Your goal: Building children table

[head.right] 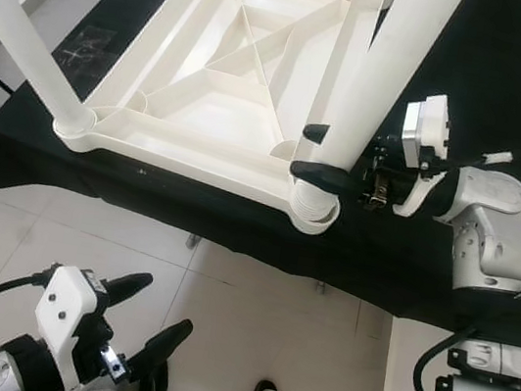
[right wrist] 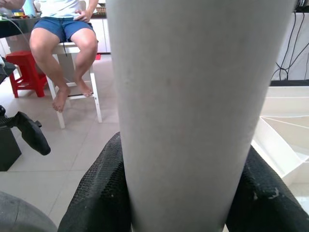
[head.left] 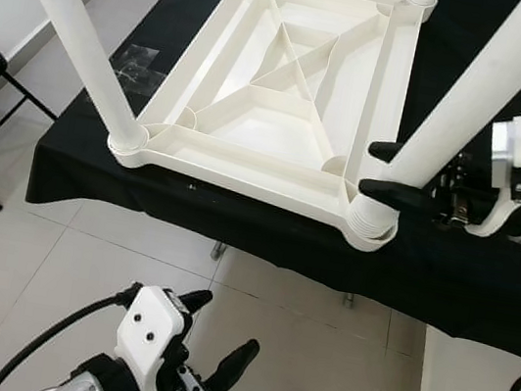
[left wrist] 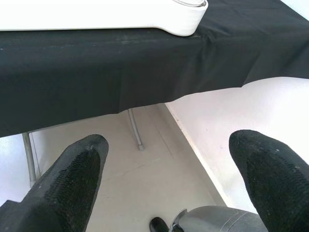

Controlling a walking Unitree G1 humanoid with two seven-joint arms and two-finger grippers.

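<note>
A black-draped work table [head.left: 236, 226] carries the white plastic children's table top [head.left: 287, 91], which lies upside down with its ribbed underside and an X-shaped brace facing up, its near edge close to the cloth's front edge. 2 white tube legs stand in its near corner sockets: the left leg [head.left: 70, 21] at the near-left corner and the right leg [head.left: 474, 100] at the near-right corner, both rising out of frame. The right gripper [head.left: 383, 170] reaches in from the right and clamps its 2 black fingers around the right leg just above the socket; the right wrist view confirms the fingers [right wrist: 104, 193] pressed on both sides of the tube. The left gripper [head.left: 218, 338] hangs low over the tiled floor [head.left: 52, 262] with its fingers spread and nothing between them. A person sits on a white chair [right wrist: 72, 50] in the background. No brand or writing is legible anywhere.
</note>
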